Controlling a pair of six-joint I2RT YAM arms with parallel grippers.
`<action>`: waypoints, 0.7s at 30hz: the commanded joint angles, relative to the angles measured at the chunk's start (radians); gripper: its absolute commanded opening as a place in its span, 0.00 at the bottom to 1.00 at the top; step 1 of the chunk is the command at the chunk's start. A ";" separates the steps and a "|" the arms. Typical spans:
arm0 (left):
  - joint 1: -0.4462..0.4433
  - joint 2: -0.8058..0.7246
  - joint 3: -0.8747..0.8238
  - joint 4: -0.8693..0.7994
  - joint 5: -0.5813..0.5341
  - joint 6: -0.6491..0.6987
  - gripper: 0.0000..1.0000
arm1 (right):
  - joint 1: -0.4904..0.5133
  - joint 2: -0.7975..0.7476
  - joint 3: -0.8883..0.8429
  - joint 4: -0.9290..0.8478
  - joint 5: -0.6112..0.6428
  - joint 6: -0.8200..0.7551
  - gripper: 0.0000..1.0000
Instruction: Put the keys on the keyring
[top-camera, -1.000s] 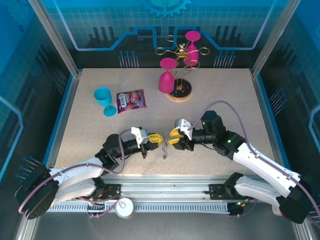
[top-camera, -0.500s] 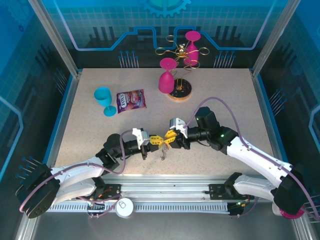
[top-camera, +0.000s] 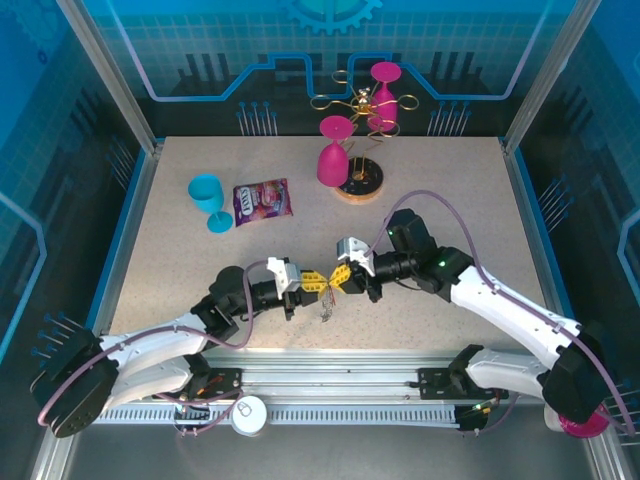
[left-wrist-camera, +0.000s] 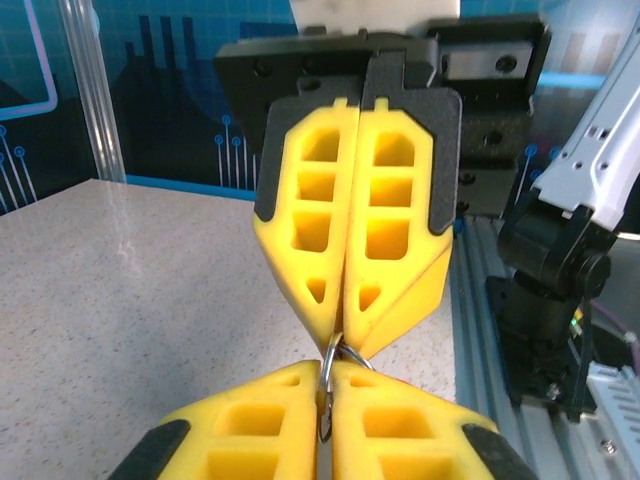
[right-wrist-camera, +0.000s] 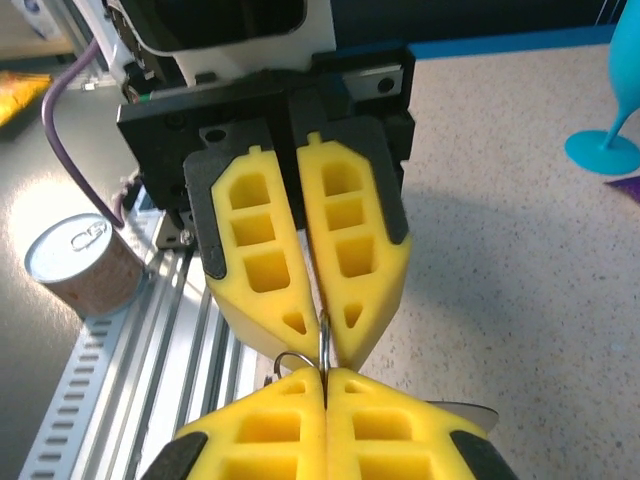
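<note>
My two grippers meet tip to tip well above the front middle of the table. In the top view the left gripper (top-camera: 318, 281) and the right gripper (top-camera: 337, 279) touch, and the keyring (top-camera: 326, 303) dangles below them as a thin string of wire rings. In the left wrist view my left gripper (left-wrist-camera: 327, 368) is shut on a thin metal ring of the keyring (left-wrist-camera: 330, 348), with the right gripper (left-wrist-camera: 343, 335) pinching it from the other side. In the right wrist view my right gripper (right-wrist-camera: 323, 373) is shut on the same keyring (right-wrist-camera: 288, 352), facing the left gripper (right-wrist-camera: 322, 338). The keys are out of view.
At the back stand a pink glass (top-camera: 333, 152), a gold wire rack (top-camera: 362, 110) on a wooden base with another pink glass, a blue glass (top-camera: 208, 197) and a snack bag (top-camera: 262, 201). A tin can (top-camera: 250, 413) sits by the front rail.
The right gripper has moved left to meet the left gripper and has shut on the keyring. The left gripper has stayed in place, holding it.
</note>
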 joint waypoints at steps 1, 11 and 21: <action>-0.006 -0.017 0.075 -0.225 -0.012 0.087 0.12 | 0.026 0.032 0.110 -0.169 0.040 -0.100 0.00; -0.009 -0.004 0.180 -0.455 0.016 0.182 0.00 | 0.110 0.166 0.283 -0.424 0.148 -0.178 0.00; -0.010 -0.062 0.120 -0.354 -0.042 0.160 0.00 | 0.025 -0.035 0.077 -0.161 0.245 -0.017 0.43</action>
